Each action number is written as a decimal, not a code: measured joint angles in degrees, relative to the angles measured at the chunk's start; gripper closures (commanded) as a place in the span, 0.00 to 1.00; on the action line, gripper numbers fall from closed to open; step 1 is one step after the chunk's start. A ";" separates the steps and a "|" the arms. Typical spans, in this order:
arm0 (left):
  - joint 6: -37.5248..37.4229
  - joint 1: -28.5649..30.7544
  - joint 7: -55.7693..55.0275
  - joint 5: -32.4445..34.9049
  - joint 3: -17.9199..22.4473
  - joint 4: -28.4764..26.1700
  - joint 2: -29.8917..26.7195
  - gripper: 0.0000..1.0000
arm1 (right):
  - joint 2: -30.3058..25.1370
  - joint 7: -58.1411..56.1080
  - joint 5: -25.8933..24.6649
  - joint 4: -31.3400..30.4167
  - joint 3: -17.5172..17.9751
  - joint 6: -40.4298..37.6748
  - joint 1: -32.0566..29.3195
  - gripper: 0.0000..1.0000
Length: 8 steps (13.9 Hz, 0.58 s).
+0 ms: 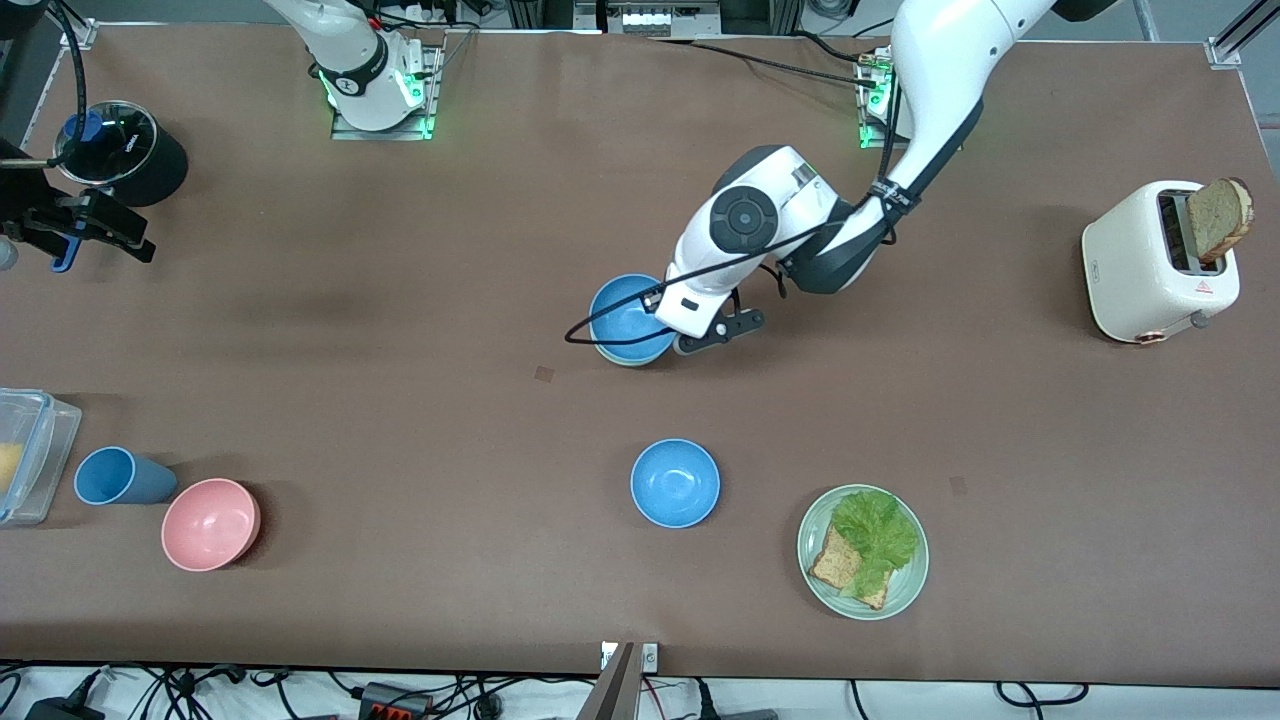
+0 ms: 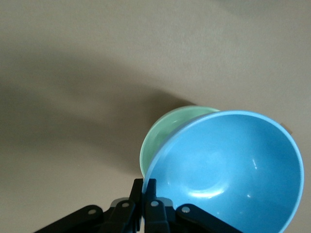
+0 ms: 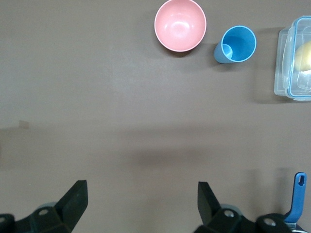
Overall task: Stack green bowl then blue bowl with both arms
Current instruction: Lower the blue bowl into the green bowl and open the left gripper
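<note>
You'll find the green bowl (image 1: 622, 357) near the middle of the front view, sitting on the table (image 1: 400, 330) mouth up, almost fully covered: only a thin mint crescent shows under the blue bowl (image 1: 628, 318). That blue bowl is over it, tilted rather than level; in the left wrist view its mouth (image 2: 233, 170) leans toward the camera while the green rim (image 2: 165, 133) shows past its edge. You cannot tell whether the two touch. Both are round, so there is no long axis to report.

Your left gripper (image 1: 690, 335) is clamped on the blue bowl's rim, at the edge toward the left arm's end of the table; the fingers (image 2: 145, 191) pinch together on the wall at the lower centre of the left wrist view.

Your right gripper (image 3: 141, 201) waits at the upper left edge of the front view with its jaws spread wide and nothing between them.

Lower in the front view lie a second blue bowl (image 1: 675, 483) and a green plate (image 1: 862, 550) of lettuce and bread.
</note>
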 measured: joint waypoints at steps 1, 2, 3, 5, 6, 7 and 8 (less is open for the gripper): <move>0.44 -0.38 -0.51 0.57 0.01 -0.13 0.08 1.00 | 0.00 -0.01 -0.01 0.00 0.00 0.00 0.00 0.00; 1.27 -0.74 -1.19 1.22 0.03 -0.21 0.23 1.00 | 0.00 -0.02 -0.01 0.00 0.00 0.00 0.00 0.00; 2.13 -1.01 -1.54 1.63 0.06 -0.30 0.50 0.99 | 0.00 -0.03 -0.01 -0.01 0.00 0.00 0.00 0.00; 3.50 -1.38 -1.94 3.13 0.11 -0.42 1.44 0.77 | 0.00 -0.04 -0.01 -0.01 0.00 0.00 0.00 0.00; 3.78 -1.40 -2.40 4.04 0.14 -0.44 1.94 0.62 | 0.00 -0.04 -0.01 -0.02 0.00 0.00 0.00 0.00; 3.96 -1.35 -2.62 4.45 0.27 -0.43 2.29 0.58 | 0.00 -0.04 -0.02 -0.02 0.00 -0.01 0.00 0.00; 4.08 -1.17 -2.72 4.47 0.47 -0.42 2.41 0.57 | 0.00 -0.04 -0.02 -0.02 0.00 -0.02 0.00 0.00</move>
